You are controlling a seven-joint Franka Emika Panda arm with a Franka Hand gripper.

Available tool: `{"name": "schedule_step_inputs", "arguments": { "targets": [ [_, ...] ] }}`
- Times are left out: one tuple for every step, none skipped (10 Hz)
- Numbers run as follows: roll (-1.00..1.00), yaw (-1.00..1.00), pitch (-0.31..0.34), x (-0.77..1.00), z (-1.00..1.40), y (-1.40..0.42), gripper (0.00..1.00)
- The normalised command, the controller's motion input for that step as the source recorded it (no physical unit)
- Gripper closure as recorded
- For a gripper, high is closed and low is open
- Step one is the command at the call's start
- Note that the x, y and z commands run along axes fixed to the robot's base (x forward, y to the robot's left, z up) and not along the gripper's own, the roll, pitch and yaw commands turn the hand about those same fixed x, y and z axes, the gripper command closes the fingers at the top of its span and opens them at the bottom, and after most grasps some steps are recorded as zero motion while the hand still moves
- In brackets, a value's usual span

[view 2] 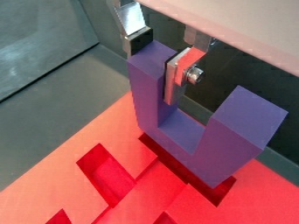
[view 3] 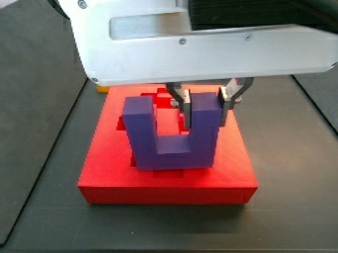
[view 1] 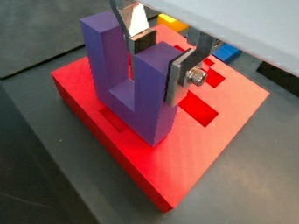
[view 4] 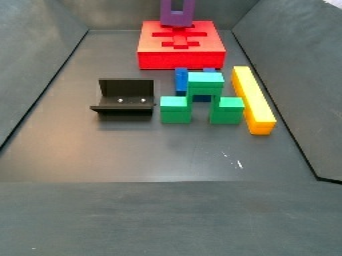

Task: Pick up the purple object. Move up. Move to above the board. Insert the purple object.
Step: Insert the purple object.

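Pincer (view 3: 205,102): positioned over the board (view 3: 106,158), its flat silver fingers (view 1: 184,72) closed on one upright prong of the purple block (view 3: 169,133); the grip shows in both wrist views and in a side view.

Purple block: U-shaped, upright, prongs pointing up, base down. In a wrist view (view 2: 198,131) its base sits at or in a recess of the board; how deep it sits cannot be told. The free prong stands clear of the fingers.

Board (view 1: 176,175): red rectangular slab with cross- and bar-shaped recesses, lying flat on the dark surface (view 4: 160,150) at its far end in a side view (view 4: 154,45).

Fixture (view 4: 122,98): dark bracket, on the surface, well apart from the board.

Blue block (view 4: 183,76): just in front of the board, behind the green pieces.

Green blocks (view 4: 203,84): a cluster between the fixture and the yellow bar.

Yellow bar (view 4: 253,97): long, lying flat beside the green blocks.
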Motion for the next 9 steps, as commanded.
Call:
{"name": "schedule_step_inputs", "arguments": {
  "targets": [
    [0.0, -0.31, 0.006, -0.15, 0.0, 0.19, 1.0],
    [0.0, -0.21, 0.0, -0.03, -0.01, 0.09, 1.0],
    [0.0, -0.12, 0.0, 0.0, -0.11, 0.0, 1.0],
    [0.0, -0.03, 0.0, 0.0, -0.25, 0.0, 1.0],
    [0.07, 0.0, 0.0, 0.0, -0.33, -0.16, 1.0],
    [0.18, 0.0, 0.0, 0.01, -0.41, -0.17, 1.0],
    [0.21, 0.16, 0.0, 0.05, -0.38, -0.09, 1.0],
    [0.15, 0.22, 0.0, 0.11, -0.41, -0.1, 1.0],
    [0.03, 0.15, -0.026, 0.16, -0.47, -0.12, 1.0]
  ]
}}
